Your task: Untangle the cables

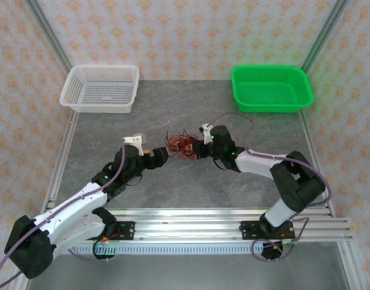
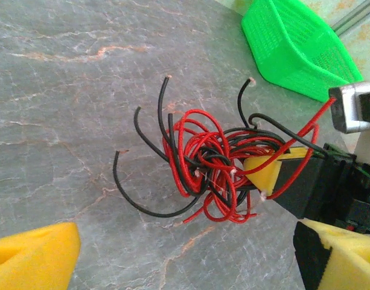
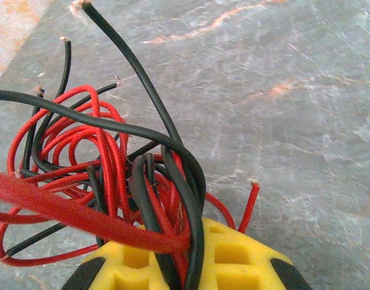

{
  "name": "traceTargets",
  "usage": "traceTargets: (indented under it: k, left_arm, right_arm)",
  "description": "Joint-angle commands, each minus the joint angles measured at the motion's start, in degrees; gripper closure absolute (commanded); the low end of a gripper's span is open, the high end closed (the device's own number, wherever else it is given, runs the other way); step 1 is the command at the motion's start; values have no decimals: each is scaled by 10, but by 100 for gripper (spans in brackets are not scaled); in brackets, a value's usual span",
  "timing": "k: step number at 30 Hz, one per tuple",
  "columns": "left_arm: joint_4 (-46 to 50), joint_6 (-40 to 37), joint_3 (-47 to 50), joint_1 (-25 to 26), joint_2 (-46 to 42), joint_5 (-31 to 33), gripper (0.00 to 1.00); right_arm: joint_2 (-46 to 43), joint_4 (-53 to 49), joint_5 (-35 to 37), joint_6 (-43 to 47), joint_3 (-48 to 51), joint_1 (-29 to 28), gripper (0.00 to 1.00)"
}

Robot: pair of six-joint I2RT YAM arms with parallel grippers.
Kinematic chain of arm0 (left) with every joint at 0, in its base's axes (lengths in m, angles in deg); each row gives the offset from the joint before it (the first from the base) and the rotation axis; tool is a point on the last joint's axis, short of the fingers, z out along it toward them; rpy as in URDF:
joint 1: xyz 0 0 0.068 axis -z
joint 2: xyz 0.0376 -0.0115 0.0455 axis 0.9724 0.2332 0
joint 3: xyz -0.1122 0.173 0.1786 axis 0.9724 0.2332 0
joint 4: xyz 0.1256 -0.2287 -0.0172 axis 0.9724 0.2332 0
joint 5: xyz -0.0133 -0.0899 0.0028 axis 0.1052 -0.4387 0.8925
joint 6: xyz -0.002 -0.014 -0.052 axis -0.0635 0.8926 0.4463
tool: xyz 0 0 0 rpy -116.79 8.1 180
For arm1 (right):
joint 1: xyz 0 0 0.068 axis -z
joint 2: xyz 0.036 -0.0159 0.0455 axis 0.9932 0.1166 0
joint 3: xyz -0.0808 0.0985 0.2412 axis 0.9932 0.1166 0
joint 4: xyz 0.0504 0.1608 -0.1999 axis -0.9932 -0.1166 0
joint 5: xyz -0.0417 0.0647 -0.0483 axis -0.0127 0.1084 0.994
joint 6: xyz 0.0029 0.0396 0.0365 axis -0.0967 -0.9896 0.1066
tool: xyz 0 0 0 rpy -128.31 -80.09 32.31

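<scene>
Your right gripper (image 3: 175, 260): jaws clamped on tangle of red and black cables (image 1: 183, 145) at mid-table (image 1: 142, 187), likely anchoring one side so strands can be drawn out. Your left gripper (image 1: 163, 154): just beside tangle's opposite side, jaws wide apart, holding nothing, probably lined up for loose black end. White basket (image 1: 100, 87) and green basket (image 1: 272, 87) wait well apart at far edge.

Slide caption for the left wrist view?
Right gripper shut on the tangled red and black cables; left gripper open; green basket behind.
</scene>
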Motion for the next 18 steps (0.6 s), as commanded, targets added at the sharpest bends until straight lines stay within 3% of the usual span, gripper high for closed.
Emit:
traceTargets:
  k: [1, 18]
  left_arm:
    - [-57, -1, 7, 4, 18, -26, 6]
    - [-166, -18, -5, 5, 184, -58, 4]
  right_arm:
    - [-24, 59, -41, 20, 24, -4, 100]
    - [-68, 188, -88, -61, 123, -4, 100]
